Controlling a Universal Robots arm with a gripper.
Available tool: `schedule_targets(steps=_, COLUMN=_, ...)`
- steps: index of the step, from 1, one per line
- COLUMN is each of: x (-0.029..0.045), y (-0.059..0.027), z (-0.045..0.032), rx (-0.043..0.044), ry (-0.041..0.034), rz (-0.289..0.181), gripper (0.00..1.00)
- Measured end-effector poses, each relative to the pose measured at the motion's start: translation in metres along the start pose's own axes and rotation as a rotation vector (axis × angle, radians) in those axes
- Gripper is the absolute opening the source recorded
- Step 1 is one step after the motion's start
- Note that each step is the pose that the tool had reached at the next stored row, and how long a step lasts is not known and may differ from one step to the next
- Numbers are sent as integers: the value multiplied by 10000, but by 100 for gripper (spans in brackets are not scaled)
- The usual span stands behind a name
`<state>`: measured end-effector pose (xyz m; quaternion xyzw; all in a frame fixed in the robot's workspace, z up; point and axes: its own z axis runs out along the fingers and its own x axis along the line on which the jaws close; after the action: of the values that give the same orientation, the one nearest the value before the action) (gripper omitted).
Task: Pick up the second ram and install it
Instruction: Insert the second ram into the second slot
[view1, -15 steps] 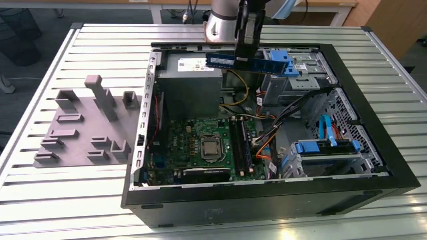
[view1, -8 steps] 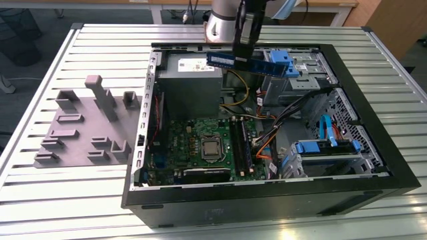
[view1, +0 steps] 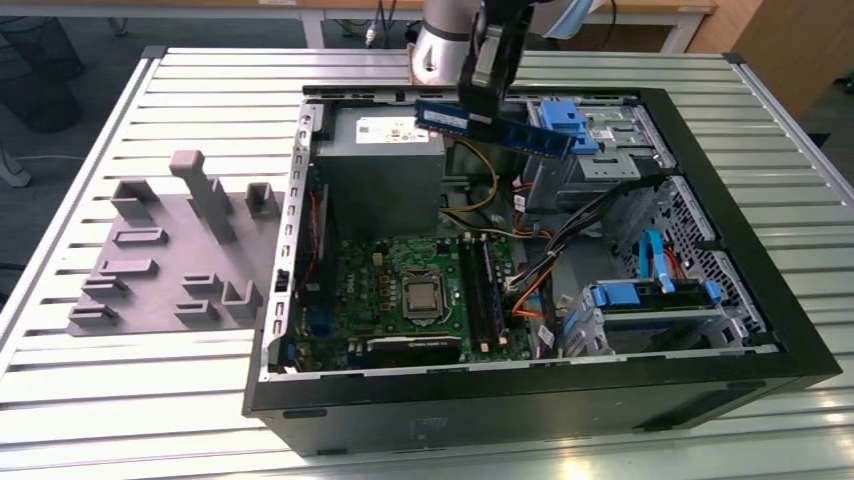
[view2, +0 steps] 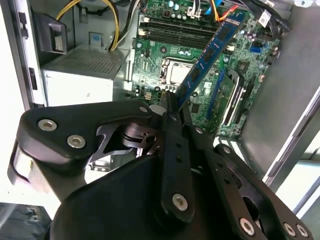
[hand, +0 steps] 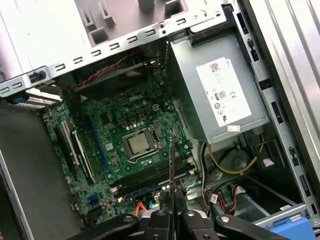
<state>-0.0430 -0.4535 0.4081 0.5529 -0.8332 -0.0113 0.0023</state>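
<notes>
Closed on the second ram (view2: 212, 55), the gripper (view1: 477, 100) hovered above the case's (view1: 747, 330) rear edge — carry under way, slot alignment needed next.

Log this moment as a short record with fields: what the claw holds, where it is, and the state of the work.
claw: shut on the ram stick
held item: blue ram stick, gripped near its middle, sticking out on both sides
position: raised above the open computer case, over the gap beside the power supply
motherboard: lying flat in the case, processor exposed
ram slots: long black slots beside the processor
work state: stick lifted, not yet seated
</notes>
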Motion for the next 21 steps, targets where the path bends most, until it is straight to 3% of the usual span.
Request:
schedule_targets(steps=12, x=0, y=0, z=5, rx=10, ry=-27, rz=1183, gripper=14)
schedule_targets(steps=21, x=0, y=0, z=4, rx=12, ry=-28, rz=1301, gripper=14)
